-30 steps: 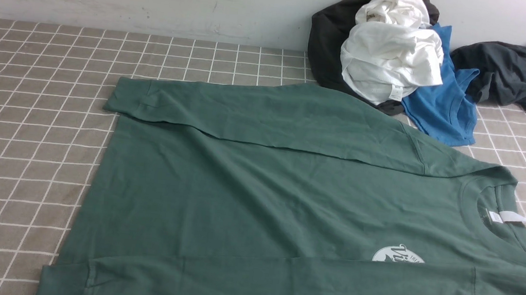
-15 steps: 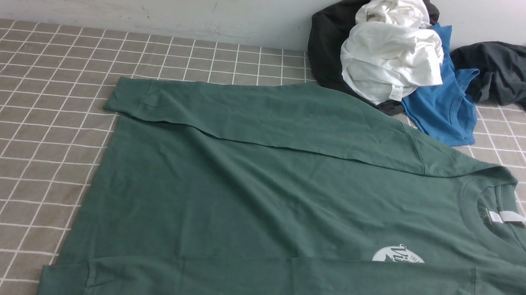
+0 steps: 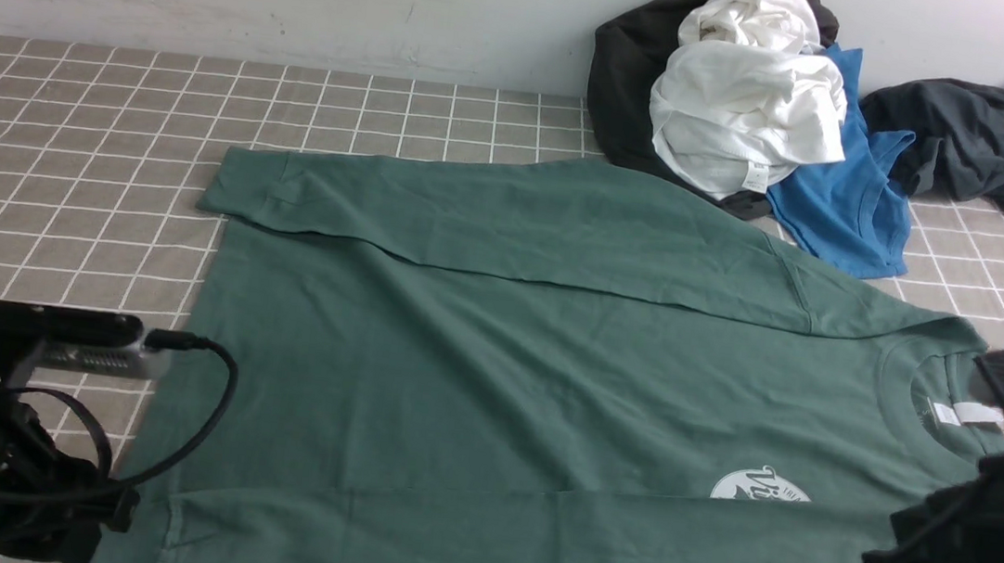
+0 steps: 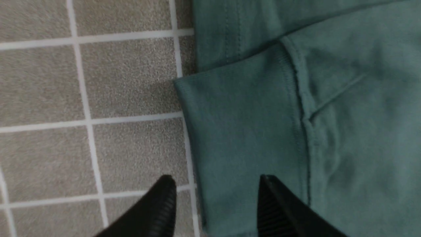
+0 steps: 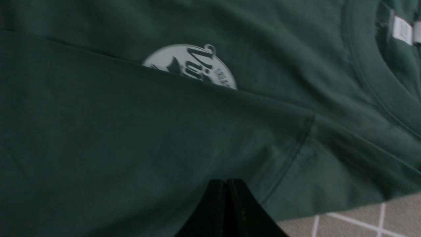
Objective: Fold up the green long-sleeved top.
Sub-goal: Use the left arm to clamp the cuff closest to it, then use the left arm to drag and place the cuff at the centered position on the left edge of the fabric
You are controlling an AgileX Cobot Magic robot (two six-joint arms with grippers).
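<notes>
Left black gripper [image 4: 215, 200], jaws apart, hangs over one cuff [image 4: 236, 131] of the single dark-green long-sleeved cotton top [image 3: 502, 365], flat on grey checked cloth [image 3: 60, 133]; right black gripper [image 5: 226, 194], closed and empty, near its shoulder seam [image 5: 296, 141]. Two heaps of crumpled garments [image 3: 743, 120] behind.

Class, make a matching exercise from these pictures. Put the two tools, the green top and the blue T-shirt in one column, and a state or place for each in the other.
1 left tool
2 right tool
3 green top
4 blue T-shirt

A spread flat
B shut
C open
D in the heap with the white clothes

Pairs: 1-C, 2-B, 3-A, 4-D
</notes>
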